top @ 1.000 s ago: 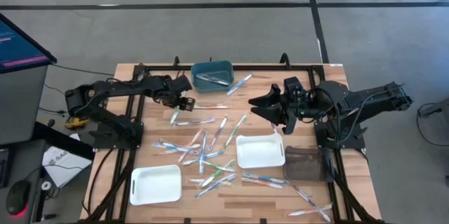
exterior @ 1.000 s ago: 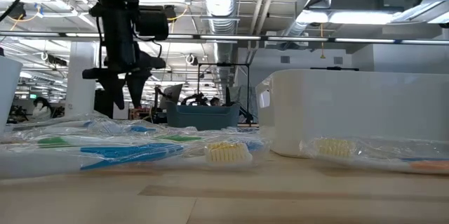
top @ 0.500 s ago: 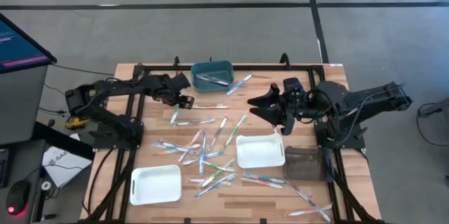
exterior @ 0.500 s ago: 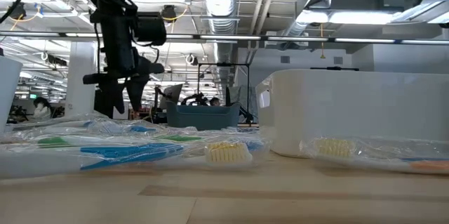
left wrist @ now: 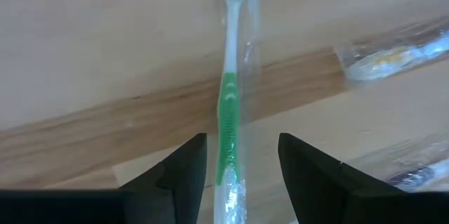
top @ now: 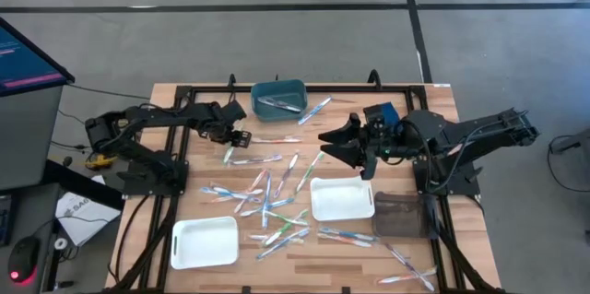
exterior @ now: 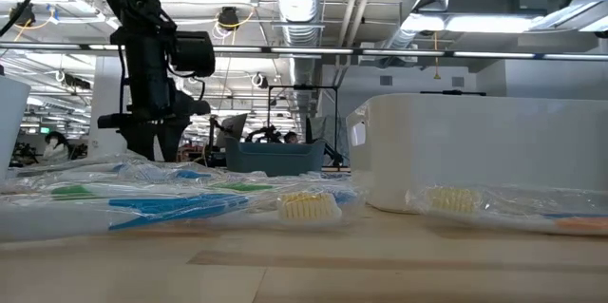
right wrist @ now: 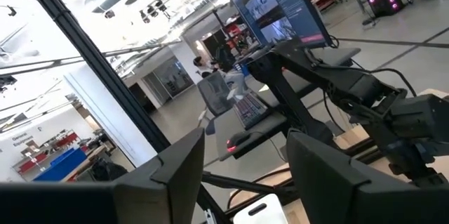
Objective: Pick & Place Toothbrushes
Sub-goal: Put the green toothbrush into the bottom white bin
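Dropping now onto a green toothbrush (left wrist: 229, 97) near the worktop's (top: 433, 100) left edge, left gripper (top: 238, 135) lower than a second ago, jaws apart and straddling the wrapped handle, narrowing slightly. Not yet clamped, by the look of it. Means a pick is about to start. Sliding inward too, right gripper (top: 343, 149), now hovering above the white tray (top: 342, 199), jaws apart, nothing between them. Lying scattered mid-worktop, the other toothbrushes (top: 267, 204), a couple already in the teal bin (top: 278, 99). Second white tray (top: 205, 241) at the front left, bare. Plenty left to sort.
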